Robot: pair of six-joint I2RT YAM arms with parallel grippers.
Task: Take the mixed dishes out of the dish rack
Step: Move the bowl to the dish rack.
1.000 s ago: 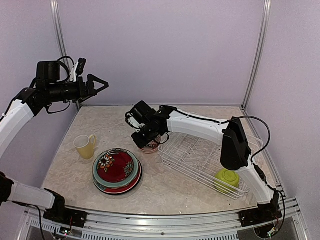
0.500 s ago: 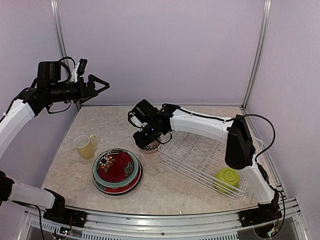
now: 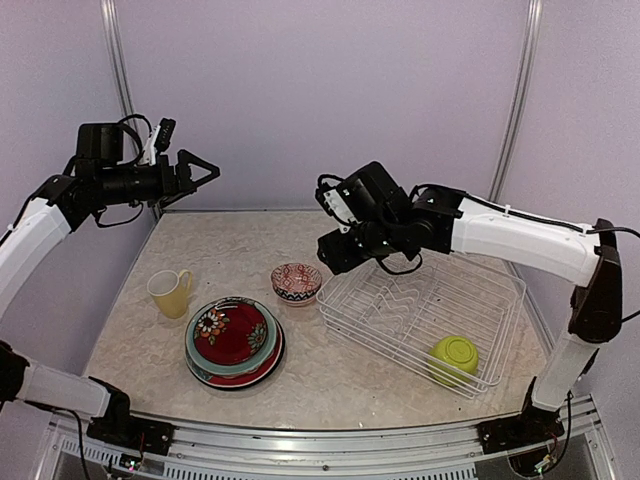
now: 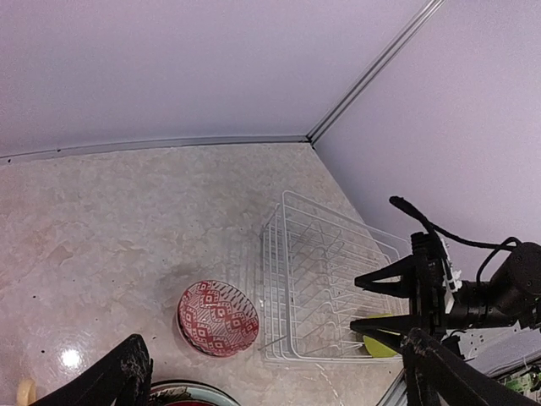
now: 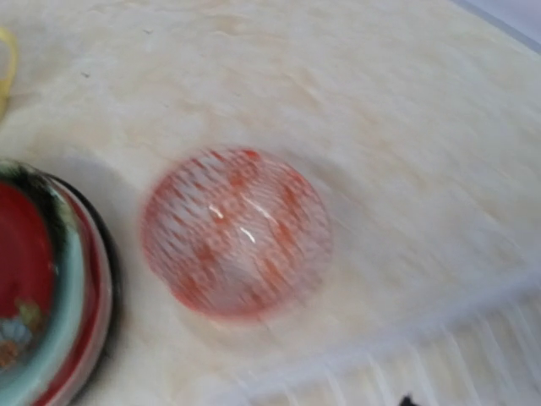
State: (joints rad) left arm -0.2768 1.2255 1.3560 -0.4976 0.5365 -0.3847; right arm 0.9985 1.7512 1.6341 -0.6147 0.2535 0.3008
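Lilac walls on three sides; beige marbled table (image 3: 200,245).

Left gripper (image 3: 205,170): raised high over the far left corner, well clear of everything. Jaws spread wide, holding nothing.

Pale yellow mug (image 3: 170,292): upright on the table at left, handle to the right.

Plate stack (image 3: 233,338): just right of the mug, toward the near edge. Red floral plate on top, pale teal beneath, a black rim at the bottom.

Red-white bowl (image 3: 296,282): upright on the table between the stack and the rack, touching neither. Blurred in the right wrist view.

Right gripper (image 4: 369,300): hangs over the rack's left far corner, off the wires. The left wrist view shows its jaws apart and empty.

Dish rack (image 3: 400,300): right half of the table, set at an angle. Only the lime green bowl (image 3: 453,355) sits in it, at the near right corner.

Judgement: task nearly done; the lime bowl is the remaining item, and it falls to the right arm.

Method notes:
- Carry the open jaws across above the prongs.
- Descend over the bowl's rim, one finger inside and one outside.
- Close firmly; glazed ceramic may slip.
- Lift straight up, clear of the wire wall, before swinging left.
- Set down on bare table near the red-white bowl without knocking it.
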